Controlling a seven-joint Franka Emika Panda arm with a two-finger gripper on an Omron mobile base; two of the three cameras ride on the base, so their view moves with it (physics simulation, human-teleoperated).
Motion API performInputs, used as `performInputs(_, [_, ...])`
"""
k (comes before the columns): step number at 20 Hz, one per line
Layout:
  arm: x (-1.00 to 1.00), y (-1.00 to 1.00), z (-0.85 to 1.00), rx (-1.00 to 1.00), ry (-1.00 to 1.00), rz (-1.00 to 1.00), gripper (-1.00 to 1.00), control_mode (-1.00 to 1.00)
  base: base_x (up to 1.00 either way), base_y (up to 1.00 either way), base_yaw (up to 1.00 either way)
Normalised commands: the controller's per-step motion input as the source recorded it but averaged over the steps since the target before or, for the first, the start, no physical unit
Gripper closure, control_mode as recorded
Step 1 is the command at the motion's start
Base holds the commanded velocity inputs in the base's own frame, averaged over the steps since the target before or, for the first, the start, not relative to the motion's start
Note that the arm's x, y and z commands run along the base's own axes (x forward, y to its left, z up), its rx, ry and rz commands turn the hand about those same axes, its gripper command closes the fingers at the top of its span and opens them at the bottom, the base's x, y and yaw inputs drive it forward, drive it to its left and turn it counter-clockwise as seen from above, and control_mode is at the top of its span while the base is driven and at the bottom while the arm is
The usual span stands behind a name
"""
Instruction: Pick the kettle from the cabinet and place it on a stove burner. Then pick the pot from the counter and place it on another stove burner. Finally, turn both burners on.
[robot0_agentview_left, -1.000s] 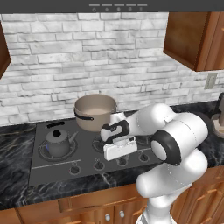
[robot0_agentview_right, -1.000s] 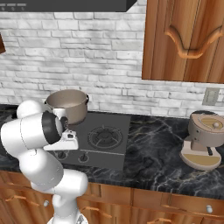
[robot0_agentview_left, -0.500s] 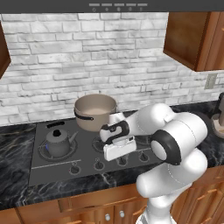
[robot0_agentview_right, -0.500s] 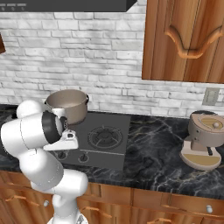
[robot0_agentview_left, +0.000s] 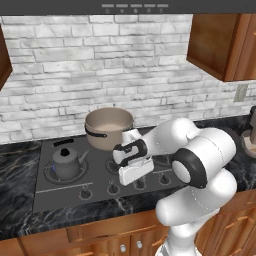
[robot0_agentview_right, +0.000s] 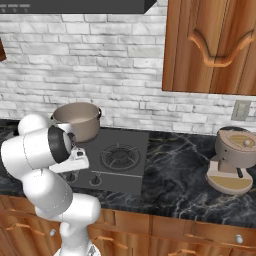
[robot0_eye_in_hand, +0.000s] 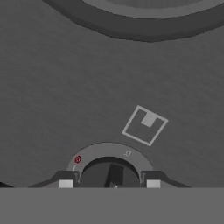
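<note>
The dark grey kettle (robot0_agentview_left: 66, 161) sits on the front left burner of the cooktop (robot0_agentview_left: 55, 192). Behind it, on the rear burner, stands the beige pot (robot0_agentview_left: 108, 127) (robot0_agentview_right: 77, 121). My gripper (robot0_agentview_left: 137, 181) points down at the row of knobs along the cooktop's front edge. In the hand view my gripper (robot0_eye_in_hand: 109, 183) is open around a round stove knob (robot0_eye_in_hand: 109, 170), with a fingertip standing clear of each of its sides. A red mark (robot0_eye_in_hand: 77, 159) shows on the knob's ring. The right front burner (robot0_agentview_right: 120, 156) is bare.
A wooden wall cabinet (robot0_agentview_right: 215, 45) hangs at the upper right with its door closed. A beige appliance (robot0_agentview_right: 234, 160) stands on the black marble counter (robot0_agentview_right: 185, 175) to the right of the stove. A range hood (robot0_agentview_right: 75, 6) spans overhead.
</note>
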Motion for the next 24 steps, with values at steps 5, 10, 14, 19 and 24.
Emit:
performInputs(5, [-0.13, 0.0, -0.34, 0.0, -0.06, 0.2, 1.0, -1.0, 0.0, 0.0, 0.0])
performInputs(10, [-0.19, 0.0, -0.4, 0.0, -0.11, 0.23, 1.0, -1.0, 0.0, 0.0, 0.0])
performInputs(14, [-0.19, 0.0, -0.41, 0.0, -0.12, 0.24, 1.0, -1.0, 0.0, 0.0, 0.0])
performInputs(19, [-0.13, 0.0, -0.44, 0.0, -0.1, 0.25, 1.0, -1.0, 0.0, 0.0, 0.0])
performInputs(24, [-0.03, 0.0, -0.45, 0.0, -0.06, 0.27, 1.0, -1.0, 0.0, 0.0, 0.0])
